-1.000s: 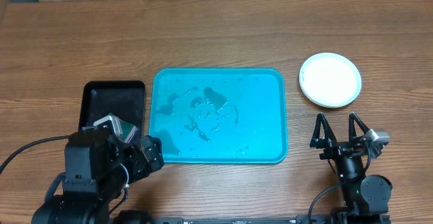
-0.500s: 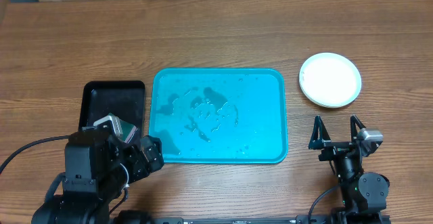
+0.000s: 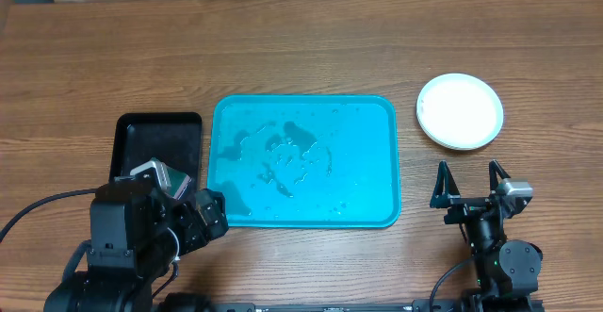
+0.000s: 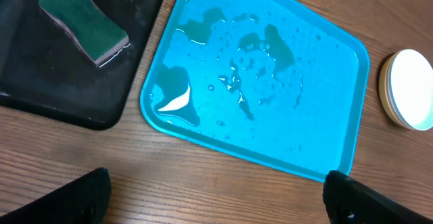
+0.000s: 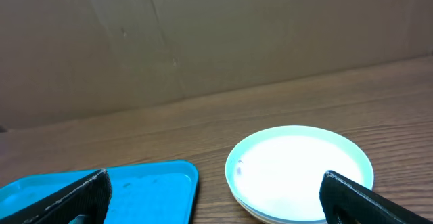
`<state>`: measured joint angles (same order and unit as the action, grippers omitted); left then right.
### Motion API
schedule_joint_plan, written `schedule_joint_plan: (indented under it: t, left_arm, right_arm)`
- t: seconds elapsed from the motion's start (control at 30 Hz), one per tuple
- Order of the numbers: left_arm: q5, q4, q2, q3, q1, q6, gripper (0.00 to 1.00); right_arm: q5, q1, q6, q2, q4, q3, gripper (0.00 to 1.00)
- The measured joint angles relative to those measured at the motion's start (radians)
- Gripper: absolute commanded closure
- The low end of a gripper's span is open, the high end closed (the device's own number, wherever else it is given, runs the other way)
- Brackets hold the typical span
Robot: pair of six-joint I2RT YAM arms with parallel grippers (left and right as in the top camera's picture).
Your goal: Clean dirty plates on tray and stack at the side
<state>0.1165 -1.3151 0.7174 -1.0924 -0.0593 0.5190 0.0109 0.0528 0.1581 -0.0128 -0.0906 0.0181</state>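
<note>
Stacked plates [image 3: 460, 111]: clean-looking, just ahead of right gripper [image 3: 467, 175], jaws spread, empty. Turquoise tray [image 3: 301, 161]: wet, plateless, ahead of left gripper [image 4: 216, 191], jaws spread, empty. Sponge [image 4: 84, 22]: on black tray [image 4: 40, 82]. Task apparently finished.

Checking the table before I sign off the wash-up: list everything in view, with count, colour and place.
tray: one, turquoise, middle of the table, wet with puddles, no plates on it.
plates: one stack, white on top, on the table right of the tray; how many is unclear.
black tray: one, black, just left of the tray.
sponge: one, green with a pale underside, lying in the black tray.
table: one, brown wood grain.
left gripper: one, black, open and empty, above the tray's near side.
right gripper: one, black, open and empty, just short of the plates.
</note>
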Motion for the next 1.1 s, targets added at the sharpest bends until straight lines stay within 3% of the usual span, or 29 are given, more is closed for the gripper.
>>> schedule_joint_plan:
  t: [0.7,0.93,1.1]
  left_arm:
    - [-0.001,0.010,0.000,0.001,-0.007,0.000,0.00]
    - [0.002,0.213,-0.048,0.097,-0.018,-0.016,0.00]
    - [0.051,0.512,-0.151,0.277,-0.020,-0.141,0.00]
  right_arm:
    - [0.000,0.000,-0.002,0.000,0.000,0.000,0.00]
    - [0.000,0.000,-0.001,0.000,0.000,0.000,0.00]
    - [0.000,0.000,-0.002,0.000,0.000,0.000,0.00]
